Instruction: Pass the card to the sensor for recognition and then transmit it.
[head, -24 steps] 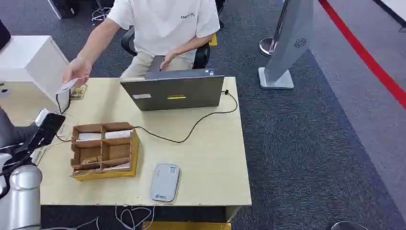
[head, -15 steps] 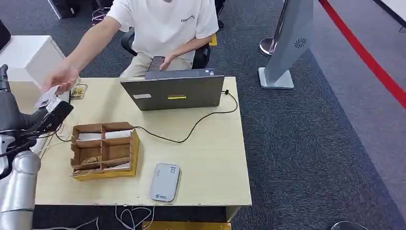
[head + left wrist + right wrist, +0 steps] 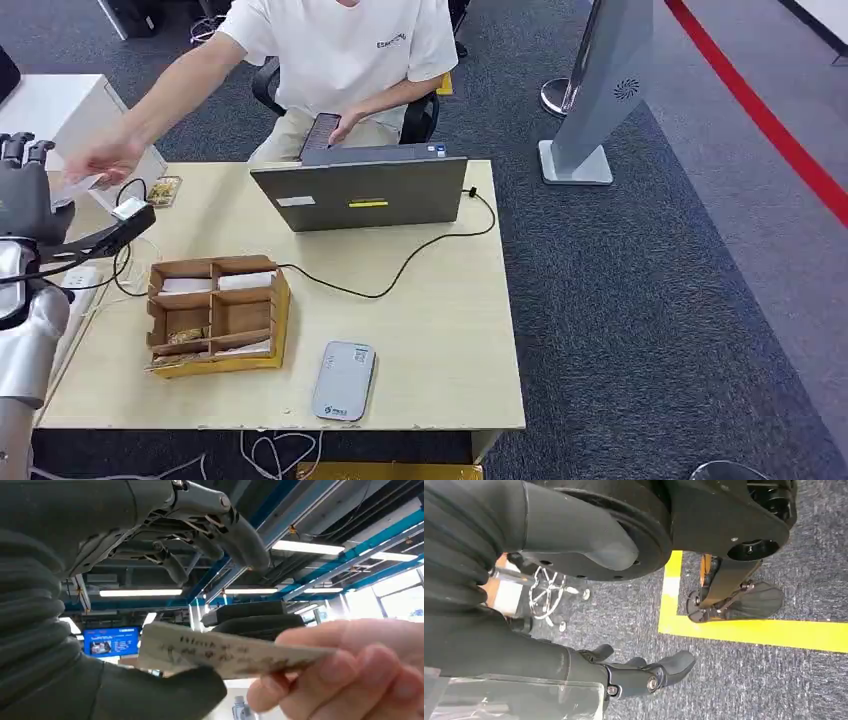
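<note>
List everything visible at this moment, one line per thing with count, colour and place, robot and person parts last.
table: one, pale wood, centre of the head view
laptop: one, grey, far side of the table, lid facing the robot
cable: one, black, from the laptop's side across the table
divided box: one, brown cardboard, left part of the table, cards in some compartments
sensor: one, light grey, near table edge
card: one, whitish with print, pinched by the person's fingers between the left hand's thumb and fingers
person's hand: one, reaching to the robot's left hand
left hand: one, dark grey, raised at the table's left
right hand: one, dark, hanging over carpet
</note>
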Tool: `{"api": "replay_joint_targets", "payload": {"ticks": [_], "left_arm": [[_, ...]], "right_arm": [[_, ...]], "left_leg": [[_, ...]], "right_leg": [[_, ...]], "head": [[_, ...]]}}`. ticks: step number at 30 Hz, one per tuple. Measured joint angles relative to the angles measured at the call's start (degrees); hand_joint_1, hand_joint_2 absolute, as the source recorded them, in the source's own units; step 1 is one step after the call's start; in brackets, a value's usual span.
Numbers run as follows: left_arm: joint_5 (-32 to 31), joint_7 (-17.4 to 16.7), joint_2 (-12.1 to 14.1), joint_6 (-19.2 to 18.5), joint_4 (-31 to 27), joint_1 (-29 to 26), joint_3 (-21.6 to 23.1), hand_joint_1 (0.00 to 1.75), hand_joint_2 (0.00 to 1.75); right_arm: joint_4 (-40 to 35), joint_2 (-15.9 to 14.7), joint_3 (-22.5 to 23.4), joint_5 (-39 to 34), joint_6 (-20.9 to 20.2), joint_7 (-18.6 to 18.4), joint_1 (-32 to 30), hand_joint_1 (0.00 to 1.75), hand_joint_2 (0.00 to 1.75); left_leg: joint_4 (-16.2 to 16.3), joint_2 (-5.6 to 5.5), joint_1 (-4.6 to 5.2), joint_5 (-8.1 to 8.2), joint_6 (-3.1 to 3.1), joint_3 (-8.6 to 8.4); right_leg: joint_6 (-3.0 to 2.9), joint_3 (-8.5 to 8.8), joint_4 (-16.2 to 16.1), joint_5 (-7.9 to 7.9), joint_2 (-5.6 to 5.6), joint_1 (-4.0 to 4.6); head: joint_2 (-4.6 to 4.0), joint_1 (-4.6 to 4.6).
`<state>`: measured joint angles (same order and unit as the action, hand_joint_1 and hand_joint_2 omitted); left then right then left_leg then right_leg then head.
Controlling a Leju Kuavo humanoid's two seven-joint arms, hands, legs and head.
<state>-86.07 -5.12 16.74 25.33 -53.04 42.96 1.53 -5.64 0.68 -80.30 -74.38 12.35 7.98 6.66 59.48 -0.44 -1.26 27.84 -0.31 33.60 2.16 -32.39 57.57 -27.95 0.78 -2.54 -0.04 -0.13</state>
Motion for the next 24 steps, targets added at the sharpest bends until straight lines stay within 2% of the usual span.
{"api": "replay_joint_targets", "payload": {"ticks": [7,18,21,24], "left_arm": [[0.4,-0.1,0.8,-0.7,1.3,0.3,0.8,1.75,1.75],[2.7,1.1,0.5,-1.7,0.9,0.1,1.0,1.75,1.75],[4.0,2.2,-0.7,-2.6,-2.2,-1.5,1.7,1.75,1.75],[4.1,2.3,-3.1,-3.4,-8.6,-4.6,3.7,1.75,1.75]], "right_arm": [[0.0,0.0,-0.9,0.3,0.2,-0.7,0.1,0.0,1.75],[0.0,-0.1,-1.7,0.4,0.3,-0.9,0.1,0.0,1.75],[0.0,-0.1,-1.7,0.1,0.3,-1.1,0.2,0.0,1.75],[0.0,-0.1,-1.8,-0.3,0.4,-1.2,0.2,0.0,1.75]], "left_leg": [[0.0,0.0,0.0,0.0,0.0,0.0],[0.0,0.02,0.0,0.0,0.0,-0.01],[0.0,0.0,0.0,0.0,0.0,-0.01],[0.1,-0.02,0.02,0.0,0.0,0.01]], "right_leg": [[0.0,0.0,0.0,0.0,0.0,0.0],[-0.01,0.0,0.0,0.01,0.01,0.01],[-0.01,0.01,0.0,0.01,-0.01,0.0],[0.01,0.03,0.0,0.03,-0.02,-0.02]], "head": [[0.0,0.0],[0.0,-0.02],[0.0,-0.02],[0.0,0.0]]}}
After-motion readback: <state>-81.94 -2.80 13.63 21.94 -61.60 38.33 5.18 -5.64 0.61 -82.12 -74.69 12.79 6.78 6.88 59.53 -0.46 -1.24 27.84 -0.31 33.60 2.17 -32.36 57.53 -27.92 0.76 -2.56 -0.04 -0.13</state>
